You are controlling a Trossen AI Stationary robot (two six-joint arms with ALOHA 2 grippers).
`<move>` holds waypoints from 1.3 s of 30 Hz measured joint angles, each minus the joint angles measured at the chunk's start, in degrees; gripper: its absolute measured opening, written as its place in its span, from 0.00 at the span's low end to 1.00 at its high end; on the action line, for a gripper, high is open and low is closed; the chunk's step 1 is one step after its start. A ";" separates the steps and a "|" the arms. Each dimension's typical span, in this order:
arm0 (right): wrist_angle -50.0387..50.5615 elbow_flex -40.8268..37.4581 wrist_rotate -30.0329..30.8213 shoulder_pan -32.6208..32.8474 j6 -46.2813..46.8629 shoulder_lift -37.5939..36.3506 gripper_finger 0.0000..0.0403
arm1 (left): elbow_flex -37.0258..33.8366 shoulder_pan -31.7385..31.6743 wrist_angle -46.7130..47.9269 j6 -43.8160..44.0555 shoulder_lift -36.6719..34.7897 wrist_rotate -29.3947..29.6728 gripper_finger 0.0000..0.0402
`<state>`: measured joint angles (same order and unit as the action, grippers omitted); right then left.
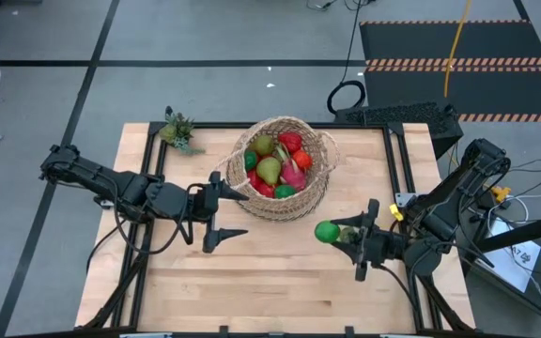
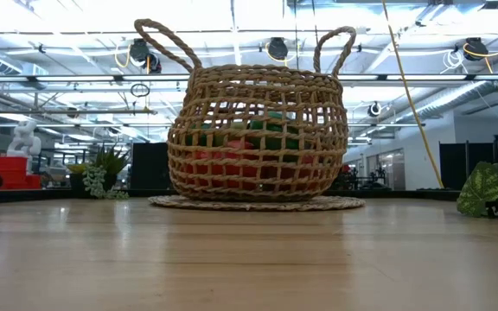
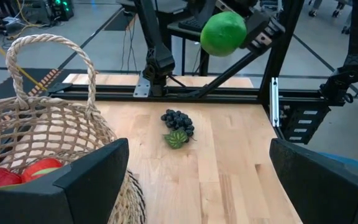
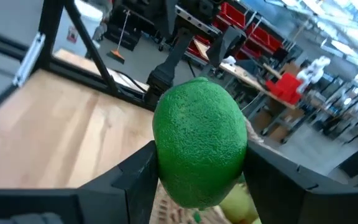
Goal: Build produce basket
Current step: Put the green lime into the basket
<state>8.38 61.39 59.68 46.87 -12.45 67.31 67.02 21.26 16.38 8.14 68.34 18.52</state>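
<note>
We saw the right gripper (image 1: 339,234) pinching a pebbled green lime (image 1: 327,231) above the pale wooden table (image 1: 280,282), right of the round woven wicker basket (image 1: 316,192) heaped with glossy red and green produce (image 1: 275,164). The left gripper (image 1: 222,210) hovered spread wide just left of the basket, with a knobbly dark grape bunch (image 3: 178,121) lying on the table.

Bright, even overhead light; ceiling lamps (image 2: 277,47) glare; soft shadows; nearest tabletop (image 2: 232,276) blurred.

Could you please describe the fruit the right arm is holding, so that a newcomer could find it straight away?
Start from the basket at the table's far middle, then look to the right gripper, just off its near right side. Between its fingers sits a lime, held above the tabletop. It is the only round, pebbly, all-green fruit outside the basket.
</note>
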 joint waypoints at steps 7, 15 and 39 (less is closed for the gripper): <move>0.00 0.00 0.00 -0.02 11.27 0.02 0.52 | 0.00 0.00 0.00 0.00 0.02 0.00 0.97; 0.00 0.00 0.00 0.00 23.66 0.00 0.52 | 0.00 0.00 0.00 0.00 0.00 0.02 0.97; 0.00 0.00 -0.02 0.00 41.62 0.00 0.52 | 0.00 0.00 0.00 0.02 0.00 0.02 0.97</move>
<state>8.38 61.39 59.66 46.87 29.18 67.31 67.02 21.26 16.38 8.16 68.34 18.54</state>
